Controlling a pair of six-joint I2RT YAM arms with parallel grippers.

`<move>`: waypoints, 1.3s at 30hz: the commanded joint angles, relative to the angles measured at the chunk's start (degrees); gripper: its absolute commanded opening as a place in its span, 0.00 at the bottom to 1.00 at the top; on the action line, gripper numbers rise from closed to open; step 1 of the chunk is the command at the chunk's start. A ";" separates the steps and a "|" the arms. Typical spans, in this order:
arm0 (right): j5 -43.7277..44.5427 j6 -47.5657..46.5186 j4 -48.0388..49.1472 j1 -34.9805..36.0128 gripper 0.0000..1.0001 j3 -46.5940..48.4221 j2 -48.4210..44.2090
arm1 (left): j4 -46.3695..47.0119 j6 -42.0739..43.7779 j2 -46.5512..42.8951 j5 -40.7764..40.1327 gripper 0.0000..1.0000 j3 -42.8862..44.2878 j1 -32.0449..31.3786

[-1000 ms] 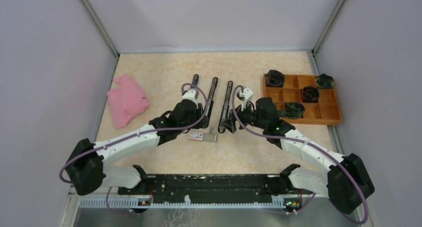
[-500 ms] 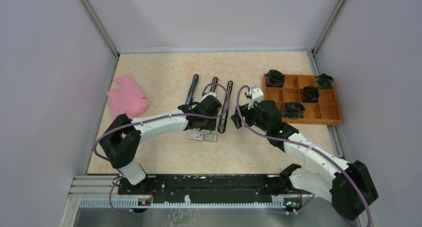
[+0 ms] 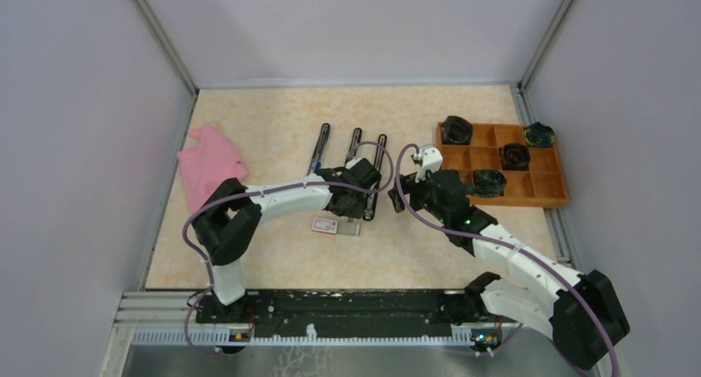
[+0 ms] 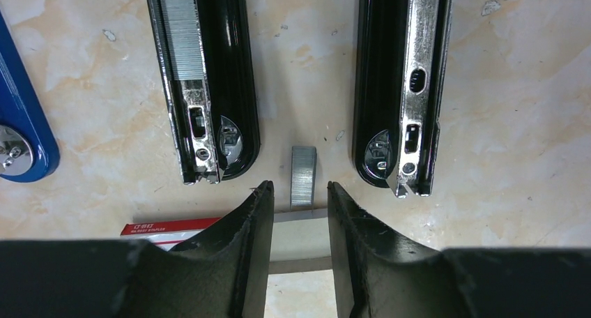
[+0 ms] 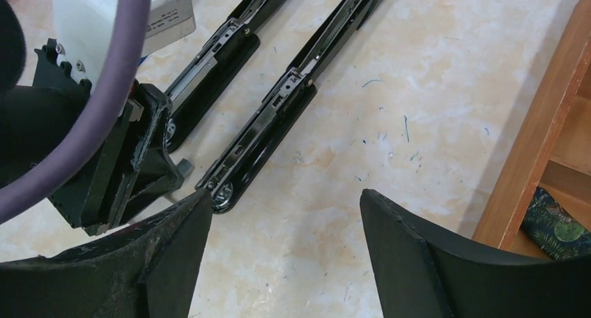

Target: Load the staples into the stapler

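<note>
Left gripper shifted rightward, hanging spread and empty just short of the staple strip, which lies lengthwise away from it between two open staplers; right gripper spread, farther off

staple strip, black staplers close either side

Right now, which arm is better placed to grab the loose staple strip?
Left. The left gripper has its jaws open, lined up with the short grey metal staple strip between two open black staplers. The right gripper is open but off to their side.
</note>
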 commanded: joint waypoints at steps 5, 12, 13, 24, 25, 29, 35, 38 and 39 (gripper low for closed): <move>1.10 0.90 2.93 -0.32 0.78 -0.15 -1.34 | -2.20 1.17 2.92 -0.19 0.39 3.12 -0.23; 1.10 0.90 2.94 -0.32 0.78 -0.16 -1.28 | -2.91 1.16 5.09 -0.15 0.36 4.57 -0.23; 1.10 0.90 2.93 -0.34 0.78 -0.26 -1.32 | -3.02 1.11 5.29 -0.10 0.35 4.64 -0.25; 0.95 0.95 3.02 -0.33 0.78 -0.26 -1.34 | -3.70 0.62 7.11 0.68 0.28 5.24 0.19; 0.94 0.91 3.14 -0.32 0.78 -0.28 -1.28 | -3.65 0.69 6.98 0.88 0.27 5.16 0.21; -0.10 0.93 4.34 -0.32 0.78 -0.88 -1.12 | -2.85 0.89 5.21 0.76 0.24 4.40 0.22; -1.61 0.71 4.50 -0.32 0.78 -0.46 -1.43 | 0.55 1.16 0.77 1.57 0.23 2.28 1.25; -3.04 0.48 4.60 -0.32 0.78 -0.25 -1.90 | 2.71 0.98 -1.70 2.05 0.22 0.89 1.81; -3.71 0.32 4.64 -0.31 0.78 -0.09 -2.08 | 3.35 0.82 -2.63 2.08 0.22 0.25 2.00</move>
